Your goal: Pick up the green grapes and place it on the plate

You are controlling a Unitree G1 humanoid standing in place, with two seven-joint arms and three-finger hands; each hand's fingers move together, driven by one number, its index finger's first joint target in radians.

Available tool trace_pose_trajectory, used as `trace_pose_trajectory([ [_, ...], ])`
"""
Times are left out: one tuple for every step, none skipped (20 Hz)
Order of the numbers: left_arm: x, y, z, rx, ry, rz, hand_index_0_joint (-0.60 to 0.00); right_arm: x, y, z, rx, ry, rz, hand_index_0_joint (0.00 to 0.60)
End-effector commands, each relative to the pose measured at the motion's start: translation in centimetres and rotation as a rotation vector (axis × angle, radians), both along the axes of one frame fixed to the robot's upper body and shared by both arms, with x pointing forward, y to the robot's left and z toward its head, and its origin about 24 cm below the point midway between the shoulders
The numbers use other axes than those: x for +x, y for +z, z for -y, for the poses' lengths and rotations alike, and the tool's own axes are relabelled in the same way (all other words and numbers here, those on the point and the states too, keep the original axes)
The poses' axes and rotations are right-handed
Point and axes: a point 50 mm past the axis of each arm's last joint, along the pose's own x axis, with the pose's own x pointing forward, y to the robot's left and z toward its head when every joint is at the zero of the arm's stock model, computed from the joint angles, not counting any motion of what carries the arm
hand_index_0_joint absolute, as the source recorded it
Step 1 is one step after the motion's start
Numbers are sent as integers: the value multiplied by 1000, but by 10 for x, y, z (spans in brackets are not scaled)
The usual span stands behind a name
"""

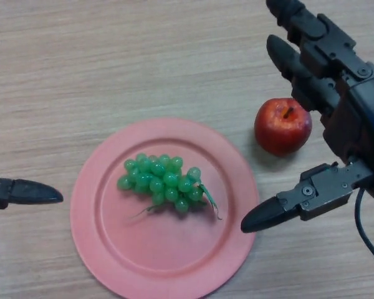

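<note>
Wooden tabletop (143, 62) fills our view; green grapes (164, 181) lie on the pink plate (112, 249) at lower centre. Our right hand (336, 112) hangs open and empty beside a red apple (282, 126); left hand (22, 192) at left edge, fingers unclear.

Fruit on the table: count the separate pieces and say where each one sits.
2. The green grapes, one bunch, lie on the pink plate, near its centre. The red apple stands on the table right of the plate, beside the right hand. Nothing appears hidden.

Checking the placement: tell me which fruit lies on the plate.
The green grapes lie on the pink plate. The red apple sits off it on the table, by the right hand.
</note>
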Motion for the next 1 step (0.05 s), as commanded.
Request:
trace_pose_trajectory([
  [-15, 28, -10, 42, 73, 160, 0, -14, 26, 3, 28, 6, 231, 0],
])
